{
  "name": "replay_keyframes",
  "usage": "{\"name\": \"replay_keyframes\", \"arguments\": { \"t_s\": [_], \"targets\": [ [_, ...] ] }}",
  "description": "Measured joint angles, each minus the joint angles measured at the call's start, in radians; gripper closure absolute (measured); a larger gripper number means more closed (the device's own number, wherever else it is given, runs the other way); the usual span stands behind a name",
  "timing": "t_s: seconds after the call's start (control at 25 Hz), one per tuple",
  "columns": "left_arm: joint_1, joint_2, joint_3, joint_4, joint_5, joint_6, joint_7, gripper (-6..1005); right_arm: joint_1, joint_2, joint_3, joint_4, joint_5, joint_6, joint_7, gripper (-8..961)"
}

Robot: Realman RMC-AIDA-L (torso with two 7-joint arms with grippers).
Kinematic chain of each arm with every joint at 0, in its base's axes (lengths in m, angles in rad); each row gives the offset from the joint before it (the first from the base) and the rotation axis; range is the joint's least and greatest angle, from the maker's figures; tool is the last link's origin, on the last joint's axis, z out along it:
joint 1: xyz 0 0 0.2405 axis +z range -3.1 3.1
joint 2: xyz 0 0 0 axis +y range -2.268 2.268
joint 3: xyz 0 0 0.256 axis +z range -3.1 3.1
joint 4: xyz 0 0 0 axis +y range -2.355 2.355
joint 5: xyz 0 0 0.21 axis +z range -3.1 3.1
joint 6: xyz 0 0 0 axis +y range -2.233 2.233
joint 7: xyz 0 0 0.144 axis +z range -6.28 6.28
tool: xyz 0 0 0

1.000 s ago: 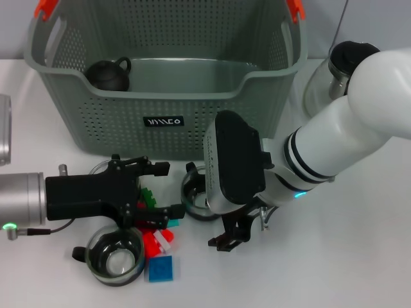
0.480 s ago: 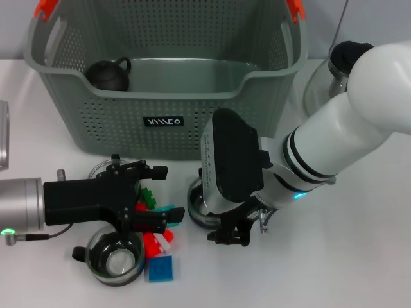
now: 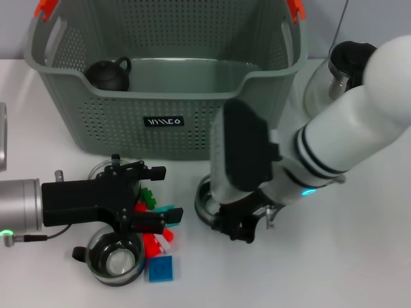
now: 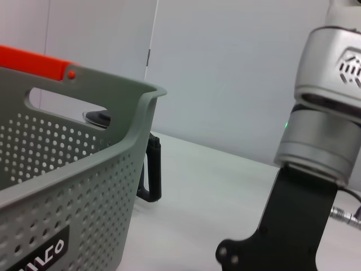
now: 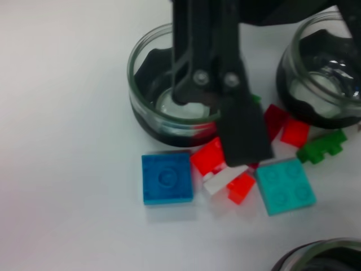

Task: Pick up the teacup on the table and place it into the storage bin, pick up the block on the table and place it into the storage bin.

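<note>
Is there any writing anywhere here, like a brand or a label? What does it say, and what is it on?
Small black label on the front of the storage bin: white lettering, too stylised and small to read for sure.
The same label in the left wrist view: cut off at the edge, only the last letters show, roughly "ACO".
No other words, numbers or signs show.

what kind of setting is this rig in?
Probably a lab or test bench, not a home: a plain white table, a bare pale wall, and staged props, namely a storage bin, glass cups and toy blocks.
</note>
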Motion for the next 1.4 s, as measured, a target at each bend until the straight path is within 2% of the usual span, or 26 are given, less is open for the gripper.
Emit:
{"name": "replay_keyframes", "arguments": {
  "t_s": [0.16,0.28,0.4,0.48,0.6,0.76,0.88,1.04,1.28,1.4],
  "targets": [
    [0.002,0.001,0.000,0.000,-0.002,0.002,0.000,103,-0.076,-0.002,0.091,-0.126,-0.036,-0.083,-0.006,897],
    [0.002,0.003,0.000,0.006,-0.009,0.007,0.000,103,-0.151,-0.003,0.198,-0.309,-0.057,-0.203,-0.005,897],
    [0.003,0.003,0.000,0.011,-0.010,0.007,-0.001,104,-0.184,-0.003,0.332,-0.452,-0.043,-0.337,-0.004,897],
    [0.002,0.003,-0.002,0.011,-0.011,0.007,-0.001,104,-0.184,-0.003,0.432,-0.522,0.000,-0.409,-0.005,897],
    [0.002,0.004,-0.010,0.011,-0.011,0.006,-0.001,104,-0.147,-0.004,0.595,-0.596,0.134,-0.519,-0.005,896],
    [0.001,0.005,-0.011,0.011,-0.011,0.007,-0.002,105,-0.069,-0.004,0.781,-0.619,0.250,-0.533,0.021,896],
    [-0.002,0.005,-0.011,0.011,-0.011,0.008,-0.002,105,-0.012,-0.004,0.865,-0.566,0.266,-0.438,0.062,896],
    [-0.007,0.006,-0.011,0.011,-0.011,0.009,-0.004,105,0.064,-0.005,0.873,-0.419,0.175,-0.252,0.117,897],
    [-0.016,0.007,-0.011,0.012,-0.012,0.009,-0.009,106,0.251,-0.007,0.866,-0.058,-0.094,-0.046,0.173,896],
    [-0.020,0.008,-0.011,0.012,-0.012,0.006,-0.009,106,0.311,-0.005,0.844,0.101,-0.180,0.064,0.173,896]
  ]
}}
